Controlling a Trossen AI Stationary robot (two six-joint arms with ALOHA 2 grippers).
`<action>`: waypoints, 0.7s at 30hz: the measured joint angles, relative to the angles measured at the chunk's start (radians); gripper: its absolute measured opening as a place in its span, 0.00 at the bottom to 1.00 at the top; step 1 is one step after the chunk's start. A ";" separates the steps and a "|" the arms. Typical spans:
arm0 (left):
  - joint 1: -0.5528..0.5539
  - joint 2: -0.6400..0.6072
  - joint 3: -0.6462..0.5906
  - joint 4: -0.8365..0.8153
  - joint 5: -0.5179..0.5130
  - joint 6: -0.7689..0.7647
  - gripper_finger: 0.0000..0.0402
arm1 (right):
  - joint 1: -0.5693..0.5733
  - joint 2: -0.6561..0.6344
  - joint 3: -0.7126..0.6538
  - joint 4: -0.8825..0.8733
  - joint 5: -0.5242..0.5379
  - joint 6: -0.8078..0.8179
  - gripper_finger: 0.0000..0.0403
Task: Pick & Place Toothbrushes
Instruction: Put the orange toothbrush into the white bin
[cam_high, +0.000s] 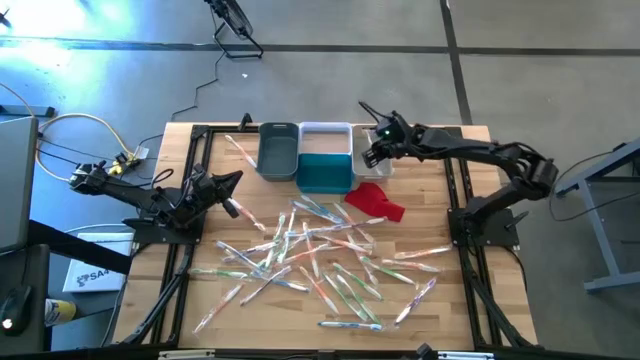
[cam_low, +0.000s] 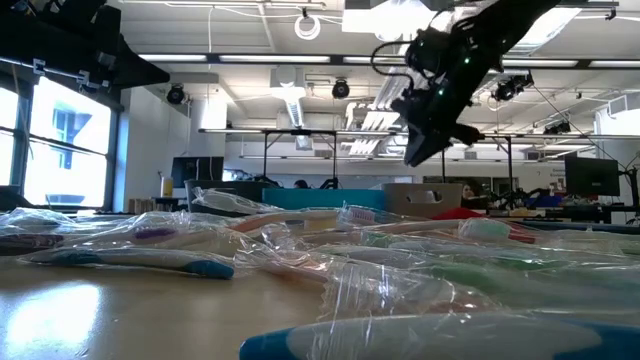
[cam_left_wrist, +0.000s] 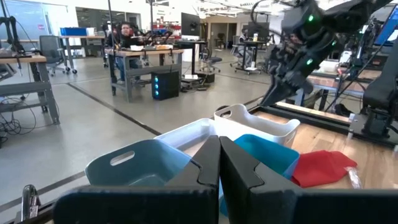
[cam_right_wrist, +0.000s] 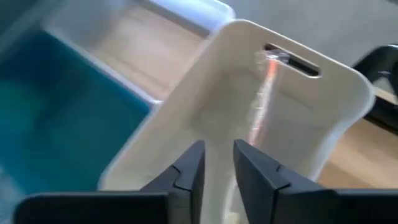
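**One orange toothbrush in the white bin, right gripper above it**

Two dark fingers of the right gripper stand a little apart with nothing between them; the narrow gap looks straight down into a white bin. Inside that bin lies one wrapped toothbrush with an orange handle, one end near the bin's slotted handle. From above, this gripper hangs over the far right end of the row of bins, its arm reaching in from the table's right side.

Left gripper is closed, its fingers pressed together and holding nothing. It sits near the table's left edge, pointing toward the bins.

Beside the white bin stand a teal bin, a second white bin behind it, and a grey bin at the row's left end. A red cloth lies just in front of the bins, to the right.

Dozens of wrapped toothbrushes with green, orange, blue and white handles lie scattered across the wooden table, nearer than the bins. One more wrapped toothbrush lies by itself left of the grey bin.
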 joint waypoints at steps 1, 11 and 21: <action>0.000 0.000 0.000 0.000 0.000 0.000 0.00 | 0.000 -0.015 0.000 -0.005 -0.017 0.000 0.15; 0.000 0.000 0.000 0.000 0.000 0.008 0.00 | 0.000 -0.135 0.000 -0.031 -0.173 -0.034 0.01; 0.000 0.000 0.000 0.000 0.002 0.009 0.00 | 0.014 -0.170 0.000 -0.030 -0.295 -0.059 0.01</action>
